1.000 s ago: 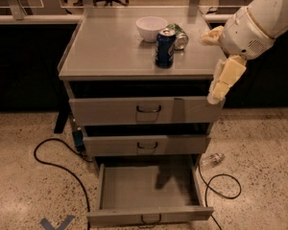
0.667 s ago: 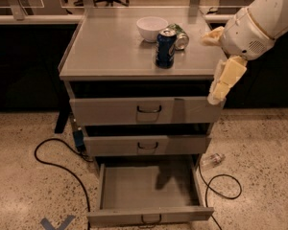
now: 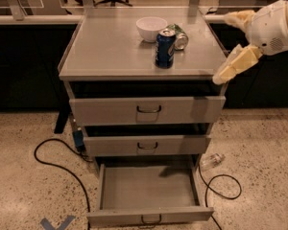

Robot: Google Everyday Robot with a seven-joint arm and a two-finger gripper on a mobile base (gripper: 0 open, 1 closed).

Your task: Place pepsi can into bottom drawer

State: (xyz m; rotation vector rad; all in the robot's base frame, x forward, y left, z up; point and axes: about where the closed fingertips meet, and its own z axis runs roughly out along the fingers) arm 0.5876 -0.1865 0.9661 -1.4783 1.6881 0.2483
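The pepsi can (image 3: 164, 48), dark blue with a silver top, stands upright on the grey cabinet top (image 3: 110, 51), near its middle right. The bottom drawer (image 3: 146, 217) is pulled out toward me and its tray shows nothing inside. My gripper (image 3: 235, 63), cream-coloured on a white arm, hangs in the air at the cabinet's right front corner. It is to the right of the can, apart from it, and holds nothing.
A white bowl (image 3: 151, 28) and a green can (image 3: 178, 36) lying on its side sit just behind the pepsi can. The two upper drawers (image 3: 149, 110) are slightly ajar. Black cables (image 3: 53, 162) and a clear bottle (image 3: 211, 161) lie on the floor beside the cabinet.
My gripper has risen a little and shifted slightly right at the cabinet's right edge. The can and the drawers have not moved.
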